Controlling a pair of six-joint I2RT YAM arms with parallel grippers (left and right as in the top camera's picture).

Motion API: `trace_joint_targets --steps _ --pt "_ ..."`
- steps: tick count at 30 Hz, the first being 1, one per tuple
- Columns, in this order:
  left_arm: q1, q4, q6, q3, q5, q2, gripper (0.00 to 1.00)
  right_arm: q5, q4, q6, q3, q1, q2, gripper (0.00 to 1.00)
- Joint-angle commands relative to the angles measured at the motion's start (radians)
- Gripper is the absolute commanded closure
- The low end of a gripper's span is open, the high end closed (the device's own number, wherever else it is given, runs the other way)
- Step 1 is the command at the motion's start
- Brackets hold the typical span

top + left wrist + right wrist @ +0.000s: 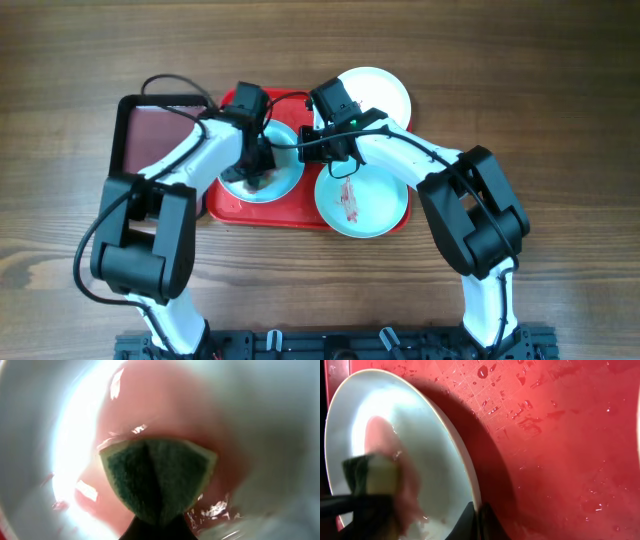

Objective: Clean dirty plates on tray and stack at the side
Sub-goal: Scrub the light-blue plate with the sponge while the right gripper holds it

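The pale blue-green plate (pixel 285 180) lies on the red tray (pixel 222 205). My left gripper (pixel 258 168) is shut on a green and yellow sponge (pixel 157 477) and presses it onto this plate (pixel 270 420), in pink watery sauce. My right gripper (pixel 477 516) is shut on the plate's rim (pixel 470 480), and the plate (pixel 430 435) is tilted above the wet tray (pixel 560 450). The right gripper also shows in the overhead view (pixel 302 148). Another pale blue-green plate (pixel 380 205) with a red sauce smear sits at the tray's right edge. A clean white plate (pixel 385 90) lies at the back right.
A smaller dark maroon tray with a black rim (pixel 150 130) lies to the left of the red tray. Both arms cross above the red tray. Bare wooden table (pixel 560 120) lies to the right and along the front.
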Motion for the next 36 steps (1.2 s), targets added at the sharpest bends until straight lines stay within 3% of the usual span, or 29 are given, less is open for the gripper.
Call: trace_joint_targets --steps 1,4,8,11,23,28,36 --pt "-0.049 0.075 -0.006 -0.06 -0.128 0.105 0.96 0.019 0.008 -0.013 0.007 -0.004 0.026 0.96" --pt "-0.088 0.037 -0.198 -0.06 -0.318 0.105 0.96 0.019 0.01 -0.013 0.007 -0.004 0.026 0.96" --pt "-0.154 -0.072 -0.599 -0.06 -0.521 0.105 0.96 0.019 0.012 -0.013 0.007 -0.004 0.026 0.96" --pt "-0.194 -0.113 -0.696 -0.06 -0.534 0.105 0.96 0.019 0.012 -0.013 0.007 -0.006 0.026 0.96" --pt "-0.244 -0.114 -0.618 -0.06 -0.389 0.105 0.96 -0.024 0.016 -0.006 0.007 -0.021 0.026 0.96" --pt "-0.185 0.015 -0.362 -0.06 -0.13 0.105 0.96 -0.052 0.016 -0.005 0.004 -0.033 0.026 0.96" --pt "-0.066 0.029 -0.195 -0.06 0.039 0.105 0.96 -0.129 0.019 -0.005 0.002 -0.048 0.047 0.96"
